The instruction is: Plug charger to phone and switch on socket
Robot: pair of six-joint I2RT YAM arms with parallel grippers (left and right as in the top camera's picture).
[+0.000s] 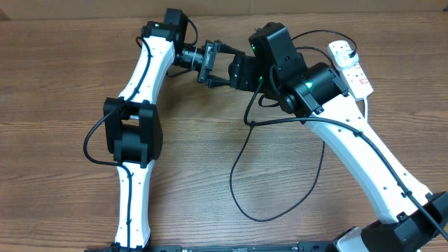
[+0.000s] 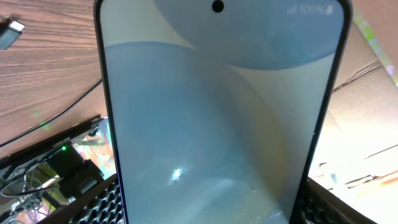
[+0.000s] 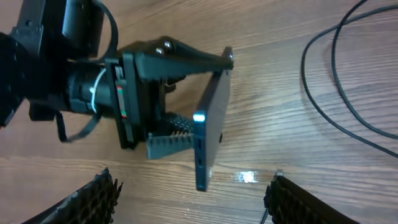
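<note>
My left gripper (image 2: 211, 208) is shut on the phone (image 2: 217, 124), whose light blue screen fills the left wrist view. In the right wrist view the phone (image 3: 208, 124) stands edge-on in the left gripper's jaws, its lower end well above the table. My right gripper (image 3: 189, 186) is open, its fingers spread either side of that end. The charger's thin black cable (image 1: 241, 175) loops over the table, and its white plug (image 1: 348, 50) sits in the white socket strip (image 1: 353, 70). A small connector tip (image 2: 10, 31) shows at the top left of the left wrist view.
Both grippers meet at the back middle of the table (image 1: 70, 84), the left (image 1: 212, 64) facing the right (image 1: 238, 73). Cable loops lie in front of the right arm (image 3: 336, 106). A cardboard edge (image 2: 367, 112) runs along the back.
</note>
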